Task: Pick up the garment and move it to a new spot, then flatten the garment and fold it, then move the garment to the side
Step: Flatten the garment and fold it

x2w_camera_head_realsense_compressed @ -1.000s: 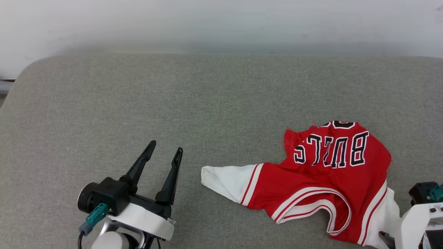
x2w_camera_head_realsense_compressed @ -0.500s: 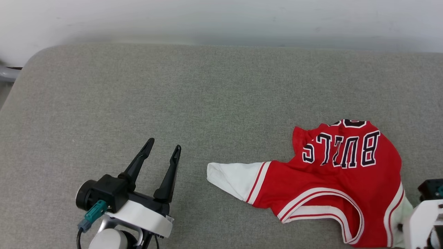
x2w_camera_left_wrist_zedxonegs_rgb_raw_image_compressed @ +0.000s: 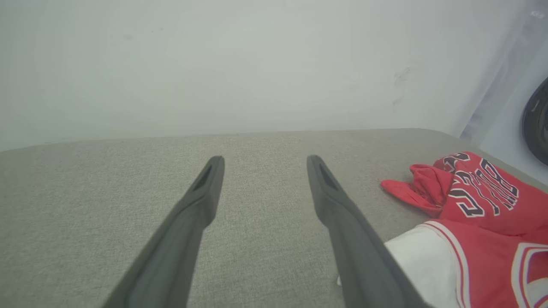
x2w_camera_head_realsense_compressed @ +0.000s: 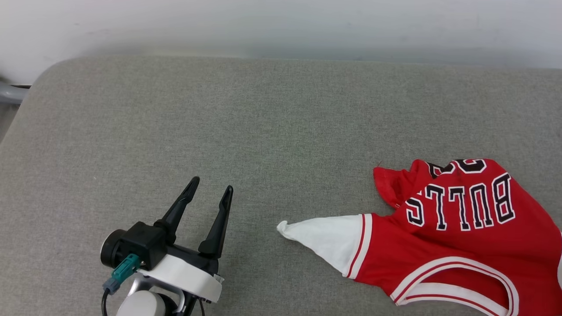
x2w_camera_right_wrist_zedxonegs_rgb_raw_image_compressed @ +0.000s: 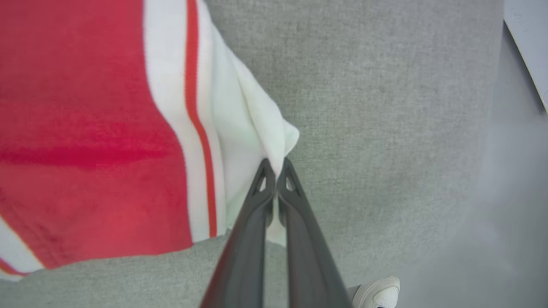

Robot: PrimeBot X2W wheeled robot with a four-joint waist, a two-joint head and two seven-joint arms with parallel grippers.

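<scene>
Grey cushion, garment at right edge

Black white-edged "BULLS" reads upside down on the red garment.

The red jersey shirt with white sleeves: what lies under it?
The red jersey shirt rests on the grey woven fabric surface, visible beside it. Anything else beneath is covered by the cloth and cannot be seen.
</scene>
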